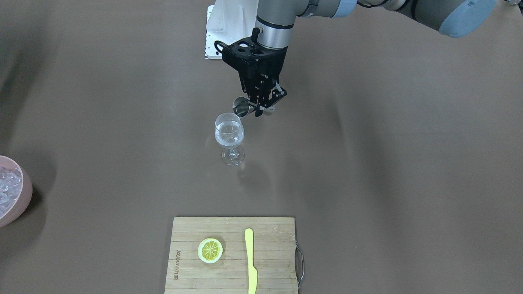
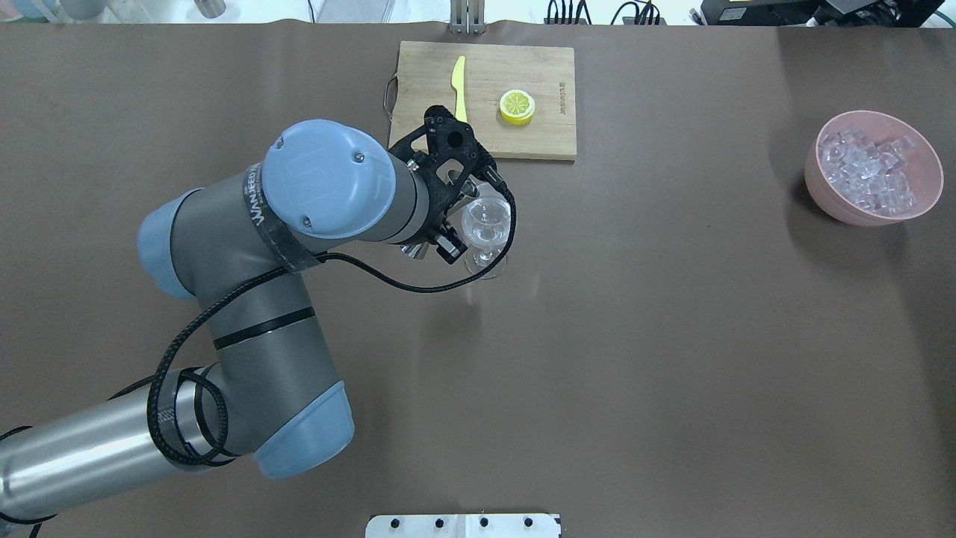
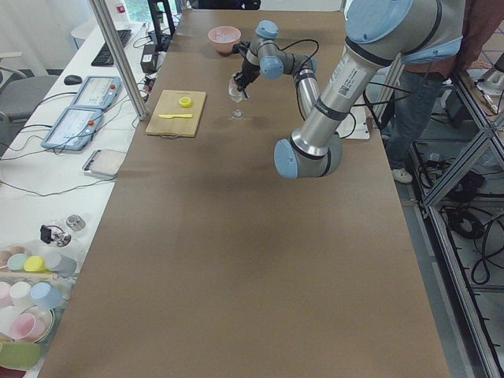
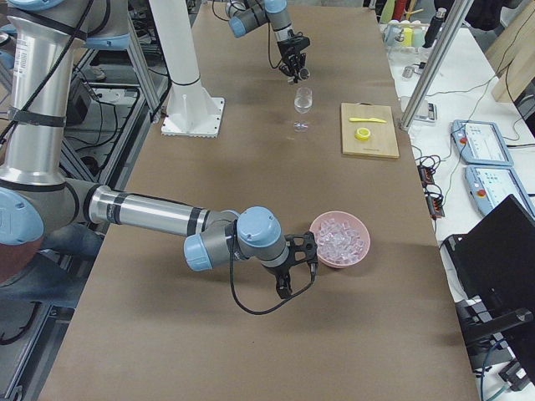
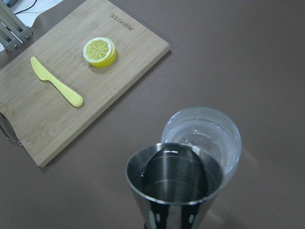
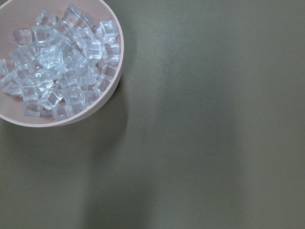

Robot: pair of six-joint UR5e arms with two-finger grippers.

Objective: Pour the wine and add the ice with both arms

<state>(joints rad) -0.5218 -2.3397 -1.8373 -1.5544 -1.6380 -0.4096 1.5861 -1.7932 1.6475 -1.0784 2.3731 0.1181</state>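
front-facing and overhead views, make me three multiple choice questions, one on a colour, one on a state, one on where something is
1. What colour is the bowl holding the ice?
A. blue
B. white
C. pink

2. How is the jigger in the left gripper, next to the glass?
A. tipped on its side
B. upright
C. dropped on the table

3. Where does the yellow knife lie?
A. in the bowl
B. on the cutting board, beside the lemon slice
C. under the glass

Answers:
1 C: the overhead view shows a pink rim around the ice.
2 A: the front-facing view shows it lying sideways in the jaws.
3 B: both views show the knife and the slice on the board.
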